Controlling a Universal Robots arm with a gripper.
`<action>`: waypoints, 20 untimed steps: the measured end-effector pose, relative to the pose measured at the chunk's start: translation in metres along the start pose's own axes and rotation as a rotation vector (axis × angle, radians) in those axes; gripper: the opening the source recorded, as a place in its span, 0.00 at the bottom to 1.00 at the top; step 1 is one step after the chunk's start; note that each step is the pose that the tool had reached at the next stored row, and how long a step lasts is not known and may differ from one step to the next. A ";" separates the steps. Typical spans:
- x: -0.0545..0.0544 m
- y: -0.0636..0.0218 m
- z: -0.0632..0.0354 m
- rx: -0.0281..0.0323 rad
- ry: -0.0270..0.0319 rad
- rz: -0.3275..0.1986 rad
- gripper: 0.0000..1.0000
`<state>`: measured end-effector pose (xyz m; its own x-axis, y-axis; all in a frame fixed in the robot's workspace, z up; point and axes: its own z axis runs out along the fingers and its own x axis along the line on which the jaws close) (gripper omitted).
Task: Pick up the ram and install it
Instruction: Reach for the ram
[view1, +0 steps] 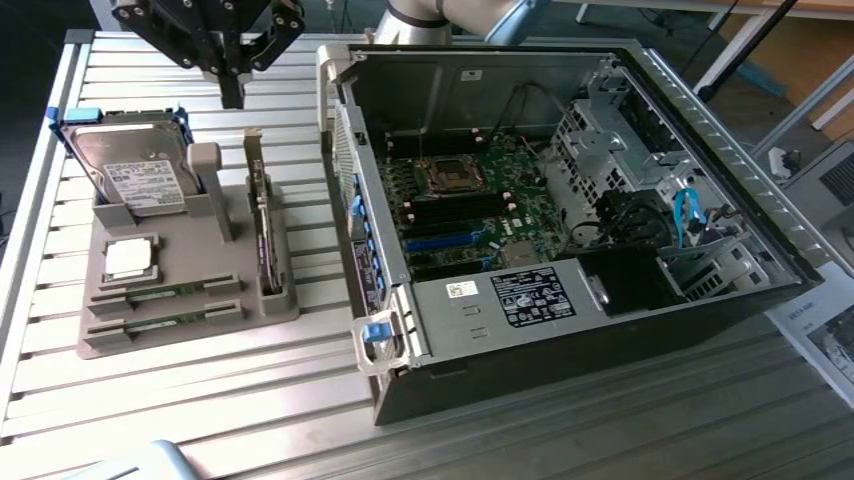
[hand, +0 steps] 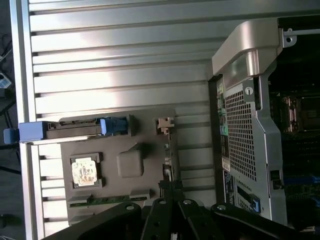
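- One gripper (view1: 232, 92), its fingers pressed together, hangs above the far end of the grey holder (view1: 107, 345), clear of it.
- Below it to the left, the hard drive (view1: 134, 175) with its white label stands tilted in the holder.
- Mid-holder lies the square silver processor (view1: 130, 258).
- At the holder's near end the ram (view1: 170, 292), a green stick, lies flat in a slot, well apart from the gripper; a second green stick (view1: 163, 320) lies just beside it.
- At the exterior view's right, the open computer case (view1: 721, 150) rests on the slatted table (view1: 200, 420).
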<state>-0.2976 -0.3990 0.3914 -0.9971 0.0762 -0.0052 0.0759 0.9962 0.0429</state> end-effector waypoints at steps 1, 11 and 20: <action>0.002 -0.0001 0.0000 0.0001 0.0006 0.000 0.10; 0.028 -0.0021 0.0002 0.0006 0.0069 0.000 0.10; 0.063 -0.0049 0.0006 0.0016 0.0202 0.001 0.10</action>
<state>-0.3608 -0.3990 0.3903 -0.9970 0.0762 0.0151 0.0768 0.9962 0.0413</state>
